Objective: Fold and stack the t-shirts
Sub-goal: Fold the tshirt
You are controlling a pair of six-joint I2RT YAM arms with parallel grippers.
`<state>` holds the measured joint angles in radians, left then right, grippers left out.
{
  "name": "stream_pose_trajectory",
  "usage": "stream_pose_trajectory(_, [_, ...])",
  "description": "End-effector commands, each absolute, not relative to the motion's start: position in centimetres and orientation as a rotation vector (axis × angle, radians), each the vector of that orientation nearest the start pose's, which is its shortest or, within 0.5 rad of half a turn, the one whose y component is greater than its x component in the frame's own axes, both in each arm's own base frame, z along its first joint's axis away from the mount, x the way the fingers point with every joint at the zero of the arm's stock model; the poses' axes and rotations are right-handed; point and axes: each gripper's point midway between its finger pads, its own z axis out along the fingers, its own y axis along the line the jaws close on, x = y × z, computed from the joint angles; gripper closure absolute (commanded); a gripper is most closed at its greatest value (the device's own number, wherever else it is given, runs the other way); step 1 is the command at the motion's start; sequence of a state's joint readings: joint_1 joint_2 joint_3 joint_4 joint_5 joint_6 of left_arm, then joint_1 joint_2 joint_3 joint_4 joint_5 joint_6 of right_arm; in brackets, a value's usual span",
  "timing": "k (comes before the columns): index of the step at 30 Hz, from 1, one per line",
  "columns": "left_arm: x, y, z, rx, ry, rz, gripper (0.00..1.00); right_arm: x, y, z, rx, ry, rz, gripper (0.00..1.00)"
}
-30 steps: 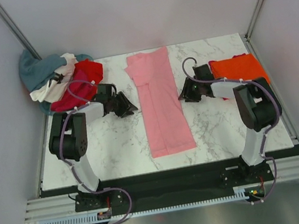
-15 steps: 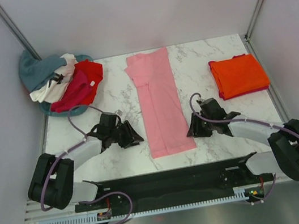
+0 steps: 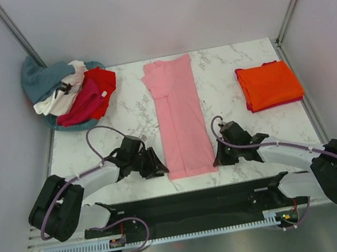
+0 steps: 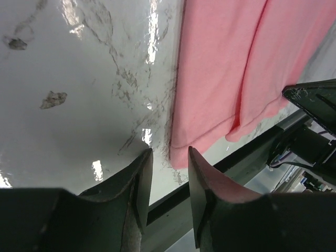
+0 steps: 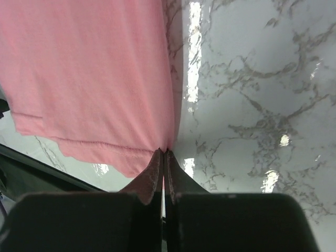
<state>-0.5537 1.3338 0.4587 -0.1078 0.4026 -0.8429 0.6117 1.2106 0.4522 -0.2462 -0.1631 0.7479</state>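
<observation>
A light pink t-shirt (image 3: pixel 179 118), folded into a long strip, lies down the middle of the marble table (image 3: pixel 230 70). My left gripper (image 3: pixel 160 167) is open at the shirt's near left corner; in the left wrist view (image 4: pixel 169 152) the pink corner (image 4: pixel 220 68) lies just beyond the fingertips. My right gripper (image 3: pixel 216 157) is shut on the shirt's near right edge; in the right wrist view (image 5: pixel 164 151) the pink cloth (image 5: pixel 89 68) is pinched at the tips. A folded orange t-shirt (image 3: pixel 269 83) lies at the right. Teal-grey (image 3: pixel 40 76), white (image 3: pixel 54 101), magenta (image 3: pixel 84 104) and red (image 3: pixel 102 80) shirts are heaped at the back left.
The table's black front edge (image 3: pixel 193 198) runs just in front of both grippers. Grey walls close in the left, back and right sides. Part of the right arm (image 4: pixel 315 105) shows at the right of the left wrist view.
Both arms have swung down from the shirt's middle to its near corners. The right gripper now pinches the pink edge.
</observation>
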Motion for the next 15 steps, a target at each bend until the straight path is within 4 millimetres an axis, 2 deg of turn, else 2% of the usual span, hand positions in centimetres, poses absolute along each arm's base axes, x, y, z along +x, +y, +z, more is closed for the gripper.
stream_pose_trajectory(1, [16.4,-22.1,1.7,-0.277,2.786,-0.986,0.59,15.5,18.7,0.7,0.147,2.779,0.622,1.00])
stream_pose_trajectory(5, [15.6,-21.6,1.3,-0.306,2.798,-0.970,0.57,15.1,18.6,1.1,0.151,2.767,0.624,0.96])
stream_pose_trajectory(15, [14.2,-21.8,0.6,-0.325,2.838,-0.952,0.60,14.4,18.9,1.0,0.134,2.776,0.633,0.98])
